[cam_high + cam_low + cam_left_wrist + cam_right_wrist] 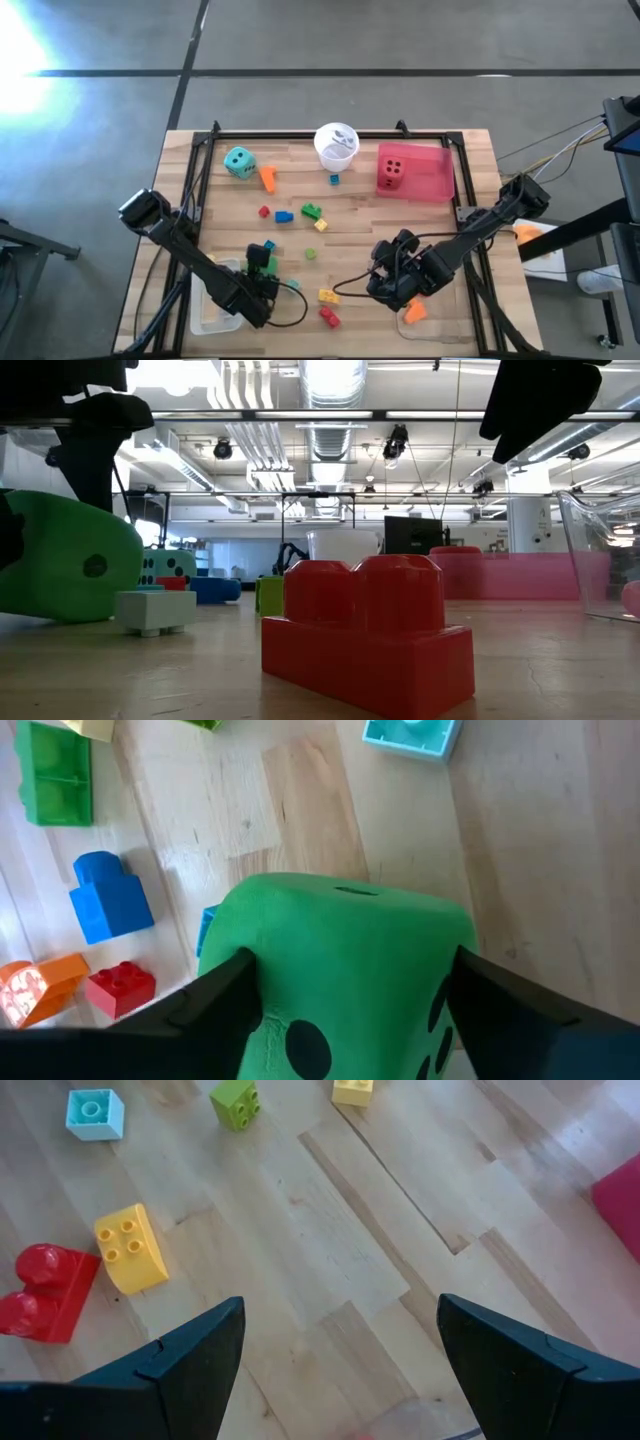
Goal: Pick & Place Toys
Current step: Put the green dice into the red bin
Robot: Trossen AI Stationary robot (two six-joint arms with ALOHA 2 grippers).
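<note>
A green dotted die (340, 970) sits near the table's front left, between the fingers of my left gripper (350, 1000), which is shut on it; it also shows in the high view (266, 266) and the low view (60, 565). My right gripper (340, 1370) hangs open over bare wood at the front right (388, 282), holding nothing. A yellow brick (130, 1248) and a red brick (45, 1292) lie on the table near it. Small bricks (300, 215) lie scattered mid-table. A teal die (239, 162) stands at the far left. My left gripper pinches the green die between its two fingers, one on each of two opposite side faces (262, 982). The fingers come from above, slanting steeply down. The die looks tilted in the low view; I cannot tell whether it is clear of the table.
A white cup (336, 143) stands at the far edge. Beside it a pink tray (435, 175) holds a red die (392, 172). A clear tray (212, 305) sits at the front left. An orange piece (415, 312) lies under my right arm.
</note>
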